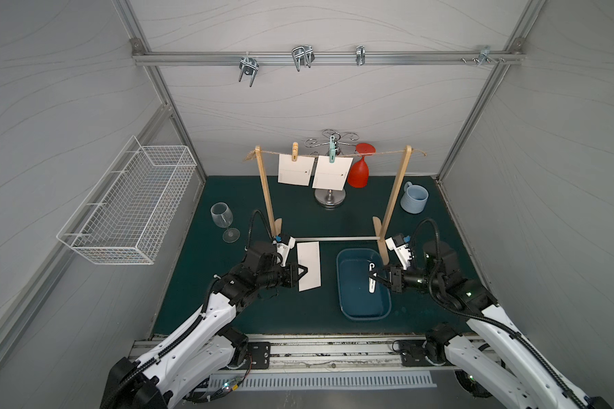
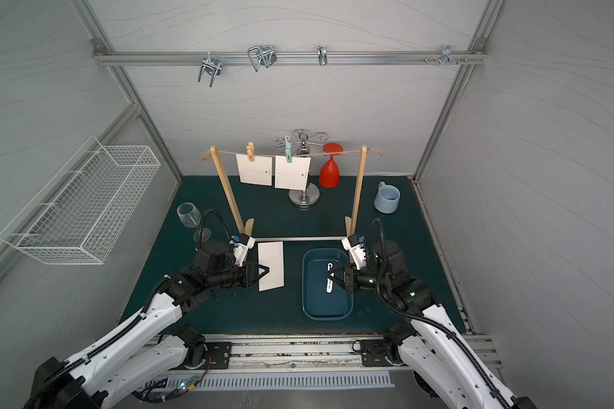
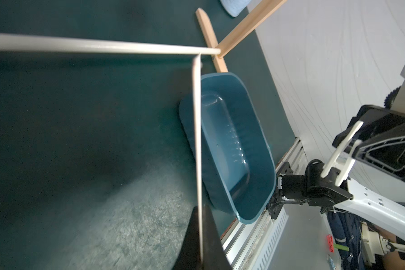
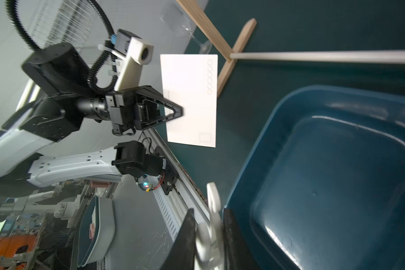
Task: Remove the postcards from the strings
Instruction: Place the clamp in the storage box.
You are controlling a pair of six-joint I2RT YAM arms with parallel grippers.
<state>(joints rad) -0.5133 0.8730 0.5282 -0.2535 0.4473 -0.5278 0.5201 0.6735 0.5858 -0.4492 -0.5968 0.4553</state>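
Note:
Two white postcards [image 1: 296, 169] [image 1: 332, 172] hang from the jute string [image 1: 380, 153] between the wooden posts, one under an orange peg [image 1: 294, 151], one under a teal peg [image 1: 331, 148]. My left gripper [image 1: 303, 271] is shut on a third postcard [image 1: 310, 265], held above the mat in front of the frame; the left wrist view shows this postcard [image 3: 197, 140] edge-on between the jaws. My right gripper [image 1: 372, 274] is shut on a white clothespin [image 1: 372, 285] above the blue bin [image 1: 364, 311]. In the right wrist view the clothespin [image 4: 213, 210] sits between the fingers.
The white dowel crossbar [image 1: 337, 239] joins the posts' feet. A clear wine glass [image 1: 224, 219] stands at the left and a blue mug [image 1: 414, 198] at the back right. A red glass [image 1: 358, 173] hangs on a metal rack. A wire basket [image 1: 132, 205] is on the left wall.

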